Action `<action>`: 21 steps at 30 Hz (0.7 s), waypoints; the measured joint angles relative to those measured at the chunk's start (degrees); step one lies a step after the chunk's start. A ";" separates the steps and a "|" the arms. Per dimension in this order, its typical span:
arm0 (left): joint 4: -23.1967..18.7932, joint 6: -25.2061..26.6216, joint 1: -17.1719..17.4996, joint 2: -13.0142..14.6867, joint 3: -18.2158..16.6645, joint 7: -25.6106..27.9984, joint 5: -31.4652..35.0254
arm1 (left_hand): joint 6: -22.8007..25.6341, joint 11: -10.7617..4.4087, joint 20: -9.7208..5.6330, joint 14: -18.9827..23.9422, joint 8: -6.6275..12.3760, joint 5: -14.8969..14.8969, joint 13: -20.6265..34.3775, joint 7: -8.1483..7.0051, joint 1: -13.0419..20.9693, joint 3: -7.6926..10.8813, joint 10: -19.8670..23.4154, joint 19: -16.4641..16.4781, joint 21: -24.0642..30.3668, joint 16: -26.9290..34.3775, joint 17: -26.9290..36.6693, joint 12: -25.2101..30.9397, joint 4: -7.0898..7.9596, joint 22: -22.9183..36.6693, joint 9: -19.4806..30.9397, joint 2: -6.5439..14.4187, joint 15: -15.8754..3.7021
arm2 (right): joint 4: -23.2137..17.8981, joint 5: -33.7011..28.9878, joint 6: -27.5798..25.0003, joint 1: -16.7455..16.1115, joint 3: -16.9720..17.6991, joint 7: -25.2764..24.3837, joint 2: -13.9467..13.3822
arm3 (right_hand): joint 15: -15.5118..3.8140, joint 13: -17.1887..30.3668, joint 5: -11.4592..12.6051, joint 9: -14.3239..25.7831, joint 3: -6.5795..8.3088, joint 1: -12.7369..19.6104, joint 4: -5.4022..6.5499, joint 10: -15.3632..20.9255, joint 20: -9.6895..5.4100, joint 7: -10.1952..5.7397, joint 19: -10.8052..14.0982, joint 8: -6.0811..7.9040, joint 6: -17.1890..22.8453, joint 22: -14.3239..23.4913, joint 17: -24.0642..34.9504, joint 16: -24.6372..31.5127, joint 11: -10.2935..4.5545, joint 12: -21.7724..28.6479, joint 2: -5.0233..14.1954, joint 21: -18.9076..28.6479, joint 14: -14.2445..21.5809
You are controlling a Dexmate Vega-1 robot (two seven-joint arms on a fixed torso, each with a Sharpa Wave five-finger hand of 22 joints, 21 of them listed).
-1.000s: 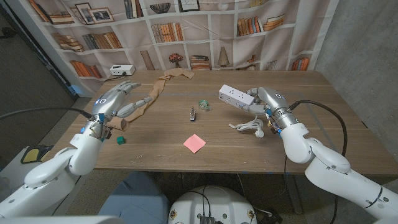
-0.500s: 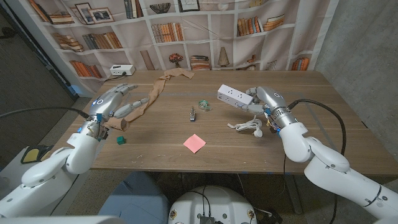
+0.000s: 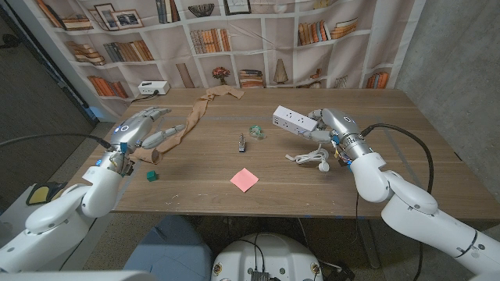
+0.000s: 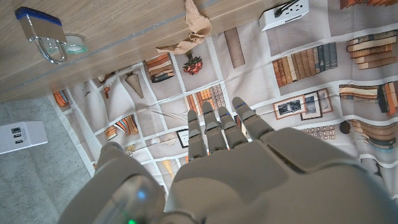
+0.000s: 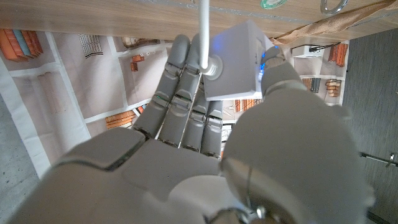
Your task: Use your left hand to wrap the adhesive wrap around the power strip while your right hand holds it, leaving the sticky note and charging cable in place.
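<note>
White power strip (image 3: 294, 119) held in right hand (image 3: 328, 123).

The table (image 3: 203, 168) under my arms is matt, pale wood with a fine grain. The power strip (image 3: 295, 121) in my right hand (image 3: 332, 125) is smooth, glossy white plastic, and so is its cable (image 3: 311, 159). The wrap (image 3: 187, 125) looks like soft, crinkled tan cloth. The sticky note (image 3: 244, 179) is matt pink paper. My left hand (image 3: 144, 126) has a smooth grey plastic shell with a dull sheen.
</note>
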 measured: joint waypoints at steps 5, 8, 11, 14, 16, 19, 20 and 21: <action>-0.13 0.96 -0.06 0.01 0.30 -0.53 -0.06 | -0.55 0.00 0.43 0.20 -0.27 0.15 0.00 -0.08 0.00 0.00 0.00 -0.19 0.00 0.00 0.00 0.00 0.00 0.00 0.17 0.00 0.20 | 0.12 0.07 0.05 0.10 -0.03 0.00 -0.01 | -0.04 0.00 -0.17 0.03 0.00 0.00 0.00 0.00 0.00 0.00 0.00 -0.01 0.00 -0.02 0.00 0.00 0.00 0.00 0.00 0.30 0.00; -0.31 1.90 -0.32 -0.26 0.83 -0.81 -0.26 | -0.84 0.23 1.03 0.41 -0.50 0.15 0.00 0.21 -0.22 0.00 -0.23 -0.21 0.00 0.00 0.00 -0.14 0.00 0.00 0.17 0.23 0.41 | 0.19 0.16 0.13 0.13 -0.06 0.00 -0.01 | -0.04 0.00 -0.18 0.04 0.00 0.00 0.00 -0.01 0.00 0.00 0.00 -0.07 0.00 -0.26 0.22 -0.04 -0.01 0.00 0.00 0.33 0.01; -0.48 3.02 -0.56 -0.51 1.22 -1.01 -0.45 | -1.46 0.55 2.00 0.09 -0.50 0.15 0.00 0.21 -0.23 0.00 -0.56 -0.51 0.00 0.00 0.00 -0.24 0.00 0.00 0.16 0.23 0.72 | 0.22 0.19 0.14 0.16 -0.08 0.00 -0.02 | -0.05 0.00 -0.21 0.03 0.00 0.00 0.00 -0.06 0.00 0.00 0.00 -0.17 0.00 -0.28 0.27 -0.04 -0.06 0.00 0.00 0.51 0.02; -0.82 4.43 -0.87 -0.89 1.87 -1.16 -0.59 | -2.09 1.04 2.61 0.08 -0.90 0.15 0.00 0.23 -0.23 0.00 -1.05 -0.70 0.00 -0.37 0.00 -0.69 0.00 0.00 0.16 0.23 1.35 | 0.23 0.20 0.15 0.17 -0.09 0.00 -0.05 | -0.05 0.00 -0.23 0.03 0.00 0.00 0.00 0.01 -0.09 0.00 -0.11 -0.21 0.00 -0.28 0.27 -0.04 0.01 0.00 0.00 0.52 0.03; -0.96 5.64 -1.05 -1.11 2.34 -1.18 -0.69 | -2.17 1.04 2.98 0.08 -0.90 0.15 0.00 0.31 -0.23 0.00 -1.05 -0.52 0.00 -0.40 0.00 -0.70 0.00 0.00 0.16 0.23 1.34 | 0.23 0.21 0.15 0.17 -0.09 0.00 -0.07 | -0.05 0.00 -0.20 0.03 0.00 0.00 0.00 0.01 0.11 0.00 -0.32 -0.22 0.00 -0.44 0.34 -0.27 0.01 0.00 0.00 0.52 0.03; -1.11 6.91 -1.15 -1.22 2.69 -1.18 -0.65 | -2.54 1.36 3.40 -0.22 -0.90 0.15 0.00 0.25 -0.47 0.00 -1.37 -0.71 0.00 -0.41 0.00 -0.74 0.00 0.02 0.16 0.47 1.65 | 0.23 0.21 0.14 0.17 -0.09 0.00 -0.11 | -0.03 0.00 -0.04 0.03 0.00 0.00 0.00 0.01 0.20 0.00 -0.41 -0.23 0.00 -0.55 0.53 -0.43 0.01 0.00 0.00 0.96 0.06; -1.47 8.11 -1.36 -1.20 3.50 -1.18 -0.33 | -2.95 1.35 3.49 -0.22 -1.06 0.15 0.00 0.19 -0.28 0.00 -1.36 -0.61 0.00 -0.41 0.00 -0.80 0.00 0.15 0.16 0.79 1.65 | 0.22 0.21 0.14 0.14 -0.09 0.00 -0.13 | -0.02 0.00 0.06 0.03 0.00 0.00 0.00 0.01 0.20 0.00 -0.41 -0.28 0.00 -0.56 0.53 -0.43 0.01 0.00 0.00 0.96 0.06; -1.47 8.25 -1.36 -1.20 3.50 -1.18 -0.27 | -3.21 1.33 3.49 -0.23 -1.16 0.15 0.00 0.08 -0.04 0.00 -1.37 -0.61 0.00 -0.41 0.00 -1.08 0.00 0.25 0.16 1.02 1.65 | 0.22 0.21 0.14 0.14 -0.09 0.00 -0.13 | -0.02 0.00 0.06 0.03 0.00 0.00 0.00 0.01 0.20 0.00 -0.41 -0.29 0.00 -0.56 0.53 -0.44 0.01 0.00 0.00 0.96 0.06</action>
